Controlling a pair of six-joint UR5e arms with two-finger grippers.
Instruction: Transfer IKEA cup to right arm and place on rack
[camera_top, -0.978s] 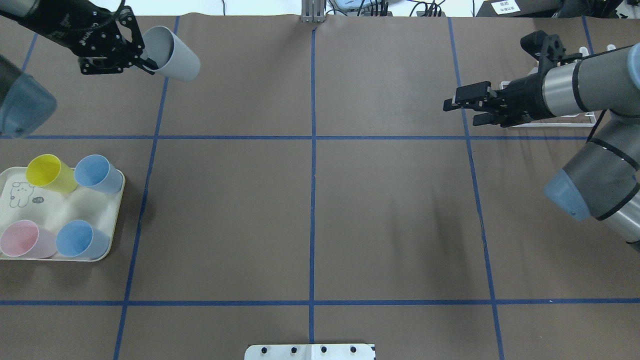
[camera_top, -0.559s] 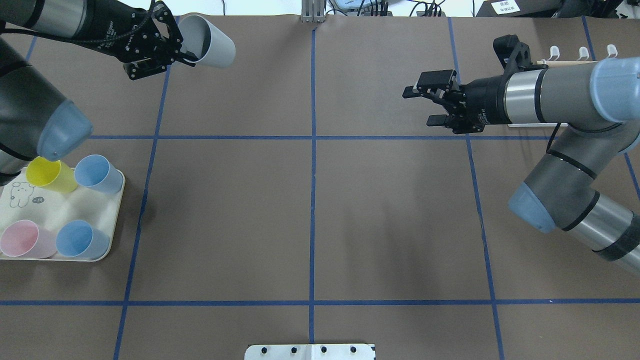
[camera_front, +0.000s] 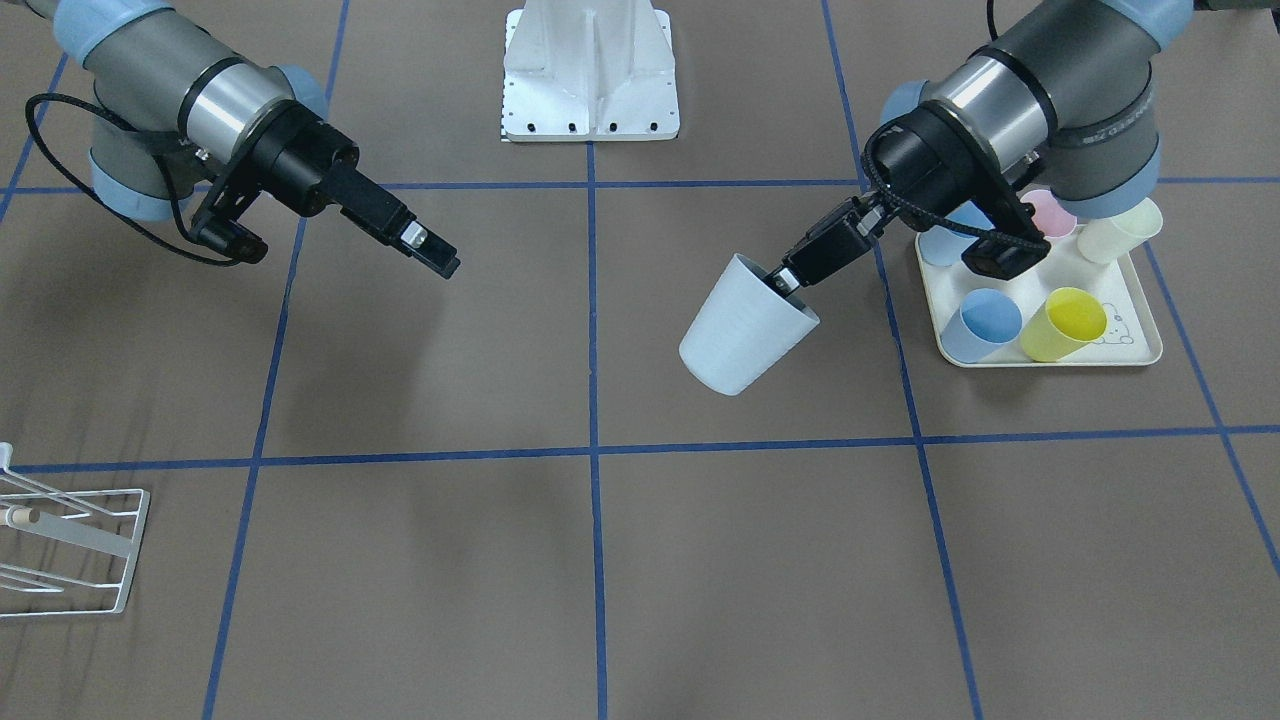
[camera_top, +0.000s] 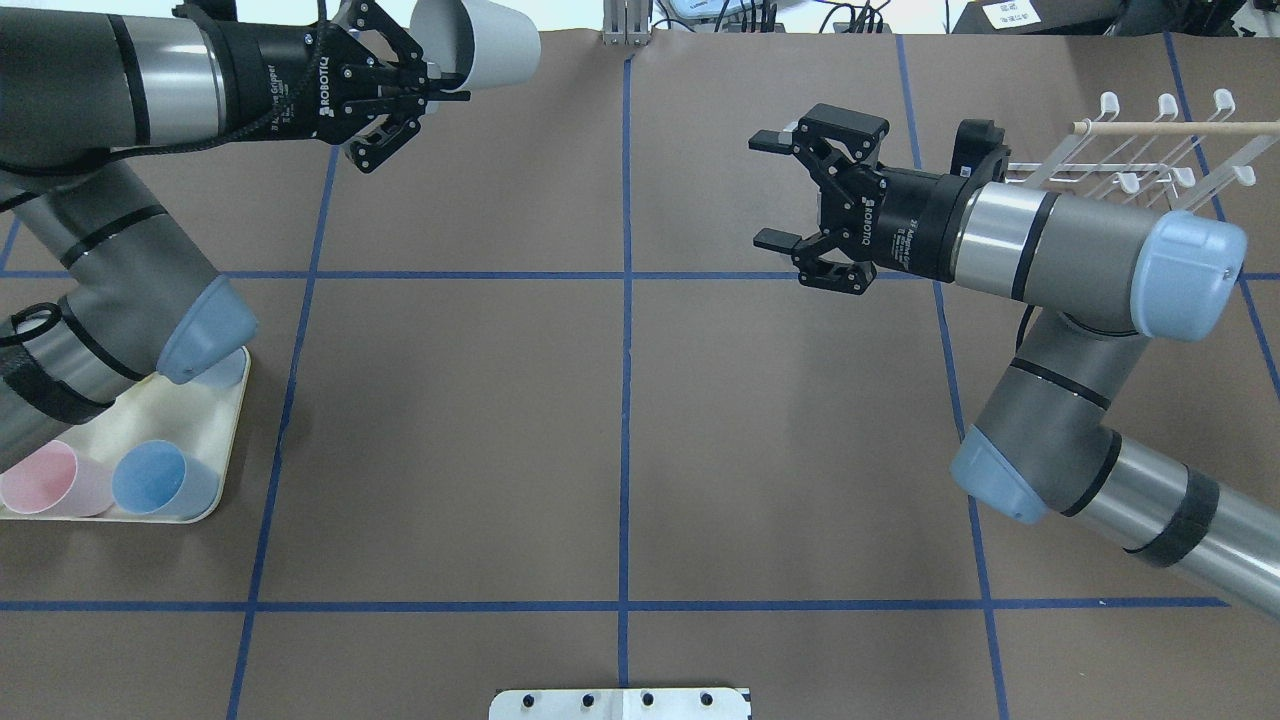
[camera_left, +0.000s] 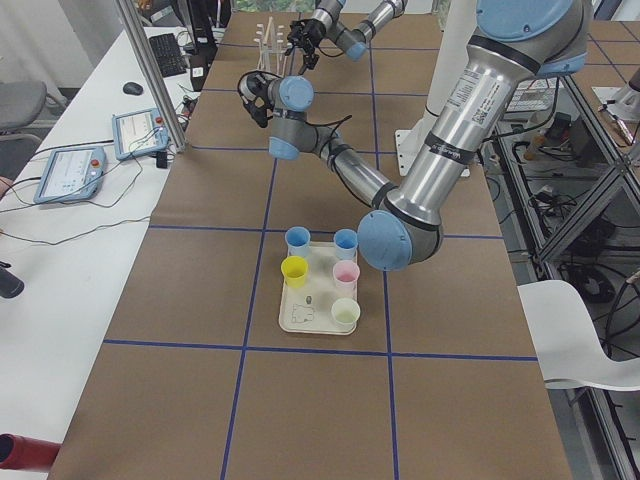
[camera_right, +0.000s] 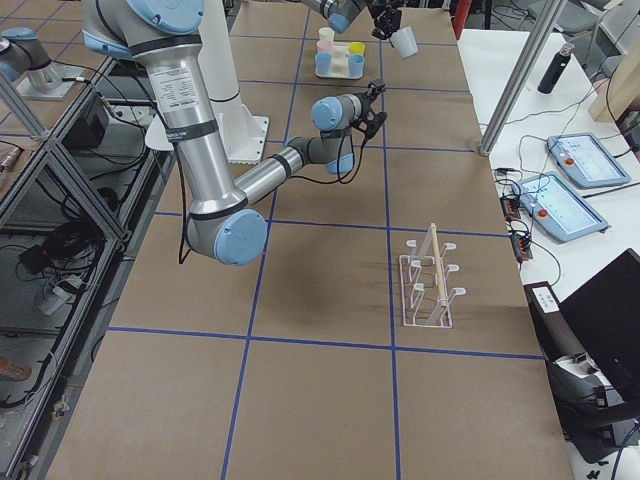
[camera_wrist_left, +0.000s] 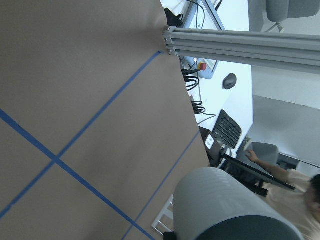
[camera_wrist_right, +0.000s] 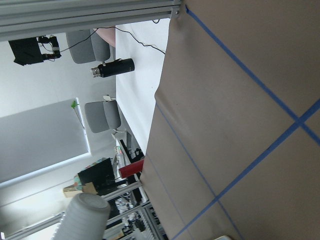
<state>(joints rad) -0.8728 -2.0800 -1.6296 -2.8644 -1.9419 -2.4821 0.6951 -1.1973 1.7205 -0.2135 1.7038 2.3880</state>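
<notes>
- Now the left end effector (camera_top: 447, 87) pinches the pale IKEA cup (camera_top: 482, 42) by its rim, aloft, well apart from the rack (camera_top: 1150, 126).
- Right end effector (camera_top: 772, 190), jaws spread, empty, hovers nearer the rack.

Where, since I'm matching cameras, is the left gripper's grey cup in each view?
Front-facing: cup centre-right.
Overhead: cup top, left of centre.
Exterior left: too small to tell.
Exterior right: cup top edge.
Left wrist: cup bottom right.
Right wrist: cup bottom left.
Landmark: cream tray.
</notes>
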